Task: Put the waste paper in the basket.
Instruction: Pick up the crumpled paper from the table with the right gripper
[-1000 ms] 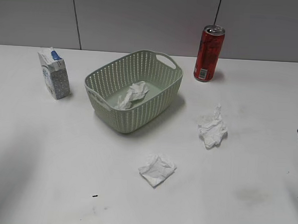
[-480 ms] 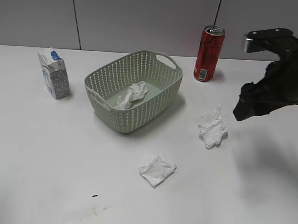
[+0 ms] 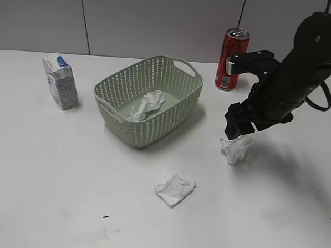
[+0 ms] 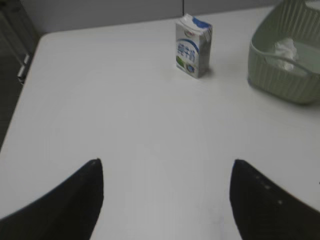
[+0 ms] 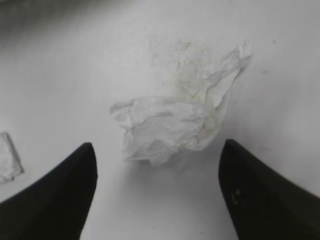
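The pale green basket (image 3: 177, 105) stands at mid-table with one crumpled paper wad (image 3: 146, 105) inside it; both also show in the left wrist view, the basket (image 4: 280, 85) and the wad (image 4: 286, 48). A second wad (image 3: 174, 187) lies on the table in front of the basket. A third wad (image 3: 236, 148) lies to the right. My right gripper (image 3: 238, 128) hovers just above it, open and empty, and the wad (image 5: 175, 122) lies just beyond the fingertips (image 5: 156, 145). My left gripper (image 4: 166, 162) is open and empty over bare table.
A red can (image 3: 232, 59) stands upright behind the right arm. A small white-grey carton with a blue top (image 3: 60, 81) stands left of the basket, also in the left wrist view (image 4: 193, 47). The table's left edge (image 4: 30, 65) is near.
My right arm has come in from the right edge, moving left and down until its gripper hangs over the right-hand wad. The wads, basket, can and carton have not moved.
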Robot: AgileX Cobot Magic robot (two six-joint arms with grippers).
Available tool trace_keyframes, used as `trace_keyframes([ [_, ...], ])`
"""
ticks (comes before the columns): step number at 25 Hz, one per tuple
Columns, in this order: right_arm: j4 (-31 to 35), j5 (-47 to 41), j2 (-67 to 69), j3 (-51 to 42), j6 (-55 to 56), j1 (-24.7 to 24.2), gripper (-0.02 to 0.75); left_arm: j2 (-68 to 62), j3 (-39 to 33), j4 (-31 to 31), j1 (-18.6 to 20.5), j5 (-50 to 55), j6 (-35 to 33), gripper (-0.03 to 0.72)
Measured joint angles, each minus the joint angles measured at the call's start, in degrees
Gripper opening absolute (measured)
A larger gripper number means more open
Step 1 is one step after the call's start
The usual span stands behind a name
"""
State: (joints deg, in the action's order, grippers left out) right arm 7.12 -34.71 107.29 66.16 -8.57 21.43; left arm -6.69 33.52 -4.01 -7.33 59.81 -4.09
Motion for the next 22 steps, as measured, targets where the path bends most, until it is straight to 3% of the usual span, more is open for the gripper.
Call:
trace_keyframes([
  [5,-0.33,3.96,3.37,0.00,3.12,0.00,0.571,6.47,0.00,3.36,0.00,0.24,2.13,0.580],
  [22,-2.79,8.56,10.54,0.71,5.94,0.00,0.566,7.00,-4.51,3.65,0.00,-0.14,2.16,0.580],
])
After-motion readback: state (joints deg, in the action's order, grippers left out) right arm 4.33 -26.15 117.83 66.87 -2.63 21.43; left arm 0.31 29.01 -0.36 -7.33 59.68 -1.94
